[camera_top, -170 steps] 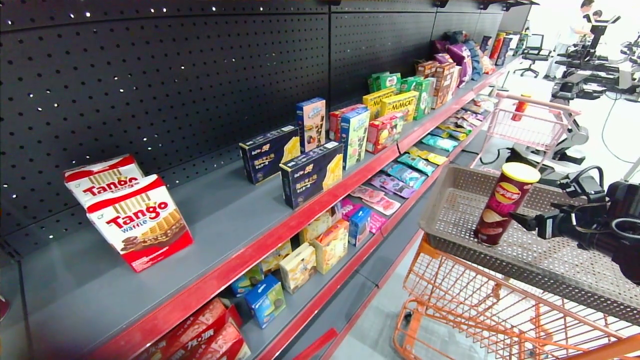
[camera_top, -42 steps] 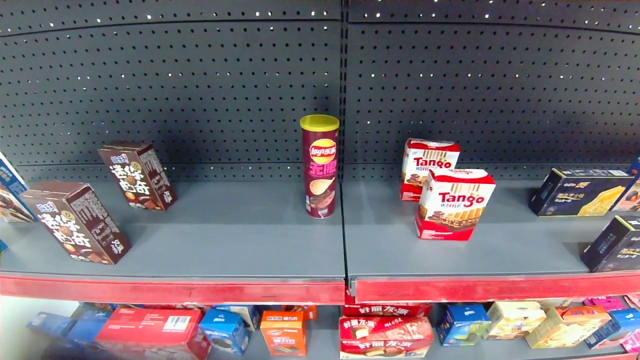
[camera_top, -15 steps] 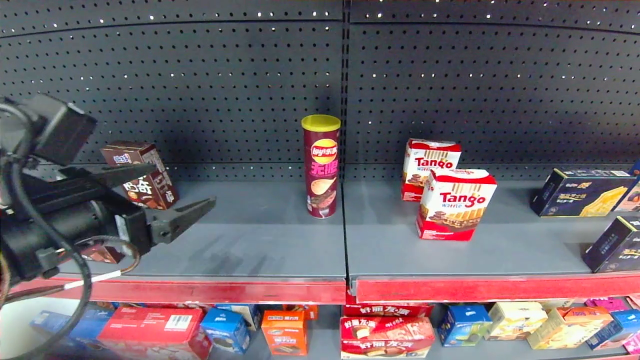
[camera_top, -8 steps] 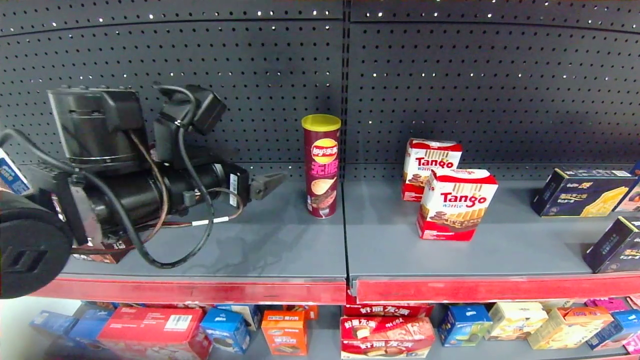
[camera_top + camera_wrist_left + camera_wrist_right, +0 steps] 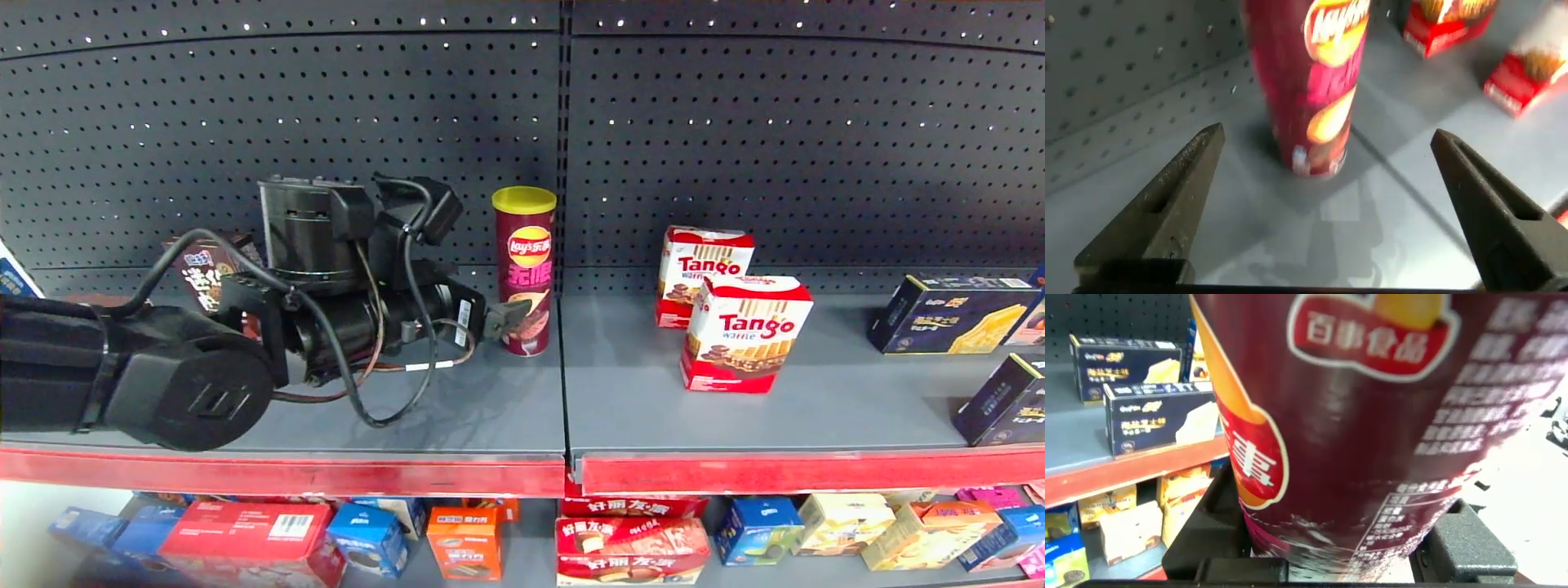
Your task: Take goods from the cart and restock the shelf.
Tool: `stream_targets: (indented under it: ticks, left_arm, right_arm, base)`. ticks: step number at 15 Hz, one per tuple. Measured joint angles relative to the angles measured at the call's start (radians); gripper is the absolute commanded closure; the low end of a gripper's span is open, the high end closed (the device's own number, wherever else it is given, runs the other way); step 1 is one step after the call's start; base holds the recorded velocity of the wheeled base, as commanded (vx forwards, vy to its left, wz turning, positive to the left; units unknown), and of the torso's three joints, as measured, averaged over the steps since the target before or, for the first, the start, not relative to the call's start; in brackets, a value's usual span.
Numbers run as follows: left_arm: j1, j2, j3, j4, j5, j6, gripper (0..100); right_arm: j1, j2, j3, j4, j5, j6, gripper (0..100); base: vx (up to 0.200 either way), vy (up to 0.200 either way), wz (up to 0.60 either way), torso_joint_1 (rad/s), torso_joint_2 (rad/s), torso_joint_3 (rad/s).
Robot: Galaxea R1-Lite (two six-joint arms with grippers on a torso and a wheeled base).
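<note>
Tube on the shelf: a maroon cardboard chips tube with a yellow plastic lid stands at the centre of the head view, upright, long axis vertical, lid on top, its base on the left shelf board just left of the seam
Left gripper: the black left gripper comes in low from the left of the head view, level with the tube's lower third; its fingers are spread wide with nothing between them
Key relation: the tube lies straight ahead of the left gripper, on the line of the gap, and both fingertips sit about level with its base; no touch is visible, and I cannot tell whether the tips already flank it
Nearer arm: the left one by far; a short advance and a squeeze across the upright wall looks like all that a grasp would need
Right gripper: the right gripper carries a second maroon chips tube pressed close to its camera, apparently clamped on it
Risk: the tube is tall and narrow, so a low sideways nudge could tip it
Surface: a flat grey metal shelf with a red front strip, and a black perforated back panel close behind the tube
Room: bare board on the right as far as two red and white wafer boxes; dark blue boxes at the right edge, a brown box behind the arm at left
</note>
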Motion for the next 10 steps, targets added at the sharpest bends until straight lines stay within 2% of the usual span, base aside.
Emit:
stream_targets:
  ticks: [2, 4, 7, 10]
  left_arm:
    - [-0.019, 0.046, -0.064, 0.001, 0.034, -0.043, 0]
    - [-0.024, 0.089, -0.119, 0.003, 0.06, -0.069, 0]
    - [-0.022, 0.147, -0.2, 0.003, 0.083, -0.074, 0]
    - [-0.019, 0.185, -0.237, 0.003, 0.093, -0.077, 0]
  right_arm:
    - [-0.001, 0.0, 0.004, 0.0, 0.0, -0.001, 100]
    - [-0.001, -0.001, 0.006, 0.001, 0.0, -0.002, 100]
    - [-0.003, 0.0, 0.01, 0.001, 0.0, -0.004, 100]
    - [-0.004, 0.001, 0.011, 0.001, 0.0, -0.003, 100]
  base:
    - [0.0, 0.0, 0.0, 0.0, 0.0, 0.0]
    - [0.0, 0.0, 0.0, 0.0, 0.0, 0.0]
    - [0.0, 0.0, 0.0, 0.0, 0.0, 0.0]
    - [0.0, 0.0, 0.0, 0.0, 0.0, 0.0]
